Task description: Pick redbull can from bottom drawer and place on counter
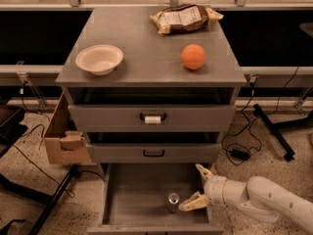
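Observation:
The redbull can [173, 201] stands upright in the open bottom drawer [132, 204], right of its middle, its shiny silver top showing. My gripper [199, 187] is open, at the drawer's right side, just right of the can. One cream fingertip [188, 205] points at the can from the right; the other [201, 170] is spread up toward the drawer's back right. The can is not between the fingers. The grey counter [146, 48] is the cabinet's top.
On the counter are a white bowl [99, 58] at left, an orange ball [193, 57] at right and a snack bag [185, 17] at the back. Two closed drawers with black handles [153, 117] sit above. A cardboard box [63, 136] leans at the cabinet's left. Cables lie on the floor.

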{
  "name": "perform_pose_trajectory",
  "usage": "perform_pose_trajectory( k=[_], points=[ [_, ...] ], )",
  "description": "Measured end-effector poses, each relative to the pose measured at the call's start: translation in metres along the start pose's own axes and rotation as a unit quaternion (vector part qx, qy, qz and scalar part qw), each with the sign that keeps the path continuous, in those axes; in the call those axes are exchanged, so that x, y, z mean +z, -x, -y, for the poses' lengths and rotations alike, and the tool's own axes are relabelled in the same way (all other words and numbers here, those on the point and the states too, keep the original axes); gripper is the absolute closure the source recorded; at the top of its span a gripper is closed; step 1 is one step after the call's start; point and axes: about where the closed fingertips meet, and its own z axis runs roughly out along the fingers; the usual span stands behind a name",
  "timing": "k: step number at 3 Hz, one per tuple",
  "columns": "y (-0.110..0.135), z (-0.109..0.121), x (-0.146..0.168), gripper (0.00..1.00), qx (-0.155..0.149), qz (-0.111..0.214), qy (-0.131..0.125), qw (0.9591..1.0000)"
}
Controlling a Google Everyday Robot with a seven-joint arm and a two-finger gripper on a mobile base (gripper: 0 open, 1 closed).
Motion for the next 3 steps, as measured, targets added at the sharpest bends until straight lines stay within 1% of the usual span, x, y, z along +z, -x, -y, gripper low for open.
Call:
perform_pose_trajectory(
  k=[1, 2, 3],
  points=[
    [-0.061, 0.007, 0.024, 0.0, 0.018, -0.011, 0.013, 0.9997],
    [-0.117, 0.026, 0.049, 0.0, 0.03, -0.013, 0.018, 0.9993],
    [-0.155, 0.039, 0.074, 0.0, 0.03, 0.007, 0.021, 0.9993]
  ],
)
